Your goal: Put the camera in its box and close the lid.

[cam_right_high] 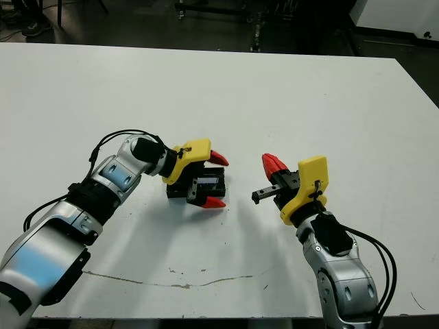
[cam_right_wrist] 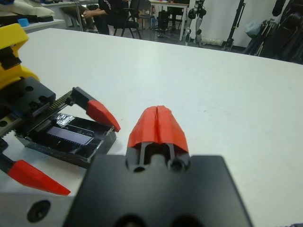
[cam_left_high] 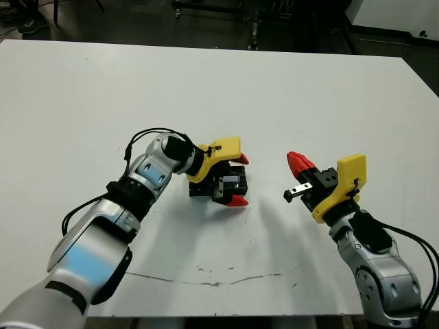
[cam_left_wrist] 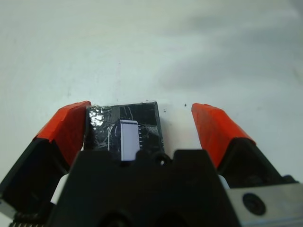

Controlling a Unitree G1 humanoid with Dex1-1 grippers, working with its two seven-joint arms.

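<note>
Left gripper (cam_left_high: 233,179) fingers wide, straddling the glossy black-lidded small box (cam_left_wrist: 124,128), likely about to grip it; right gripper (cam_right_wrist: 157,124) pinched empty, waiting beside.

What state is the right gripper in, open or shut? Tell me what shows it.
Shut. In the right wrist view the right gripper's two red fingertips press together with only a thin seam between them, holding nothing, apart from the box.

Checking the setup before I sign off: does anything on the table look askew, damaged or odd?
Mostly tidy. The box lies flat between the open fingers of the left gripper. The right gripper is shut and apart from it. One oddity: a thin dark scratch or crack runs across the white table near its front edge.
</note>
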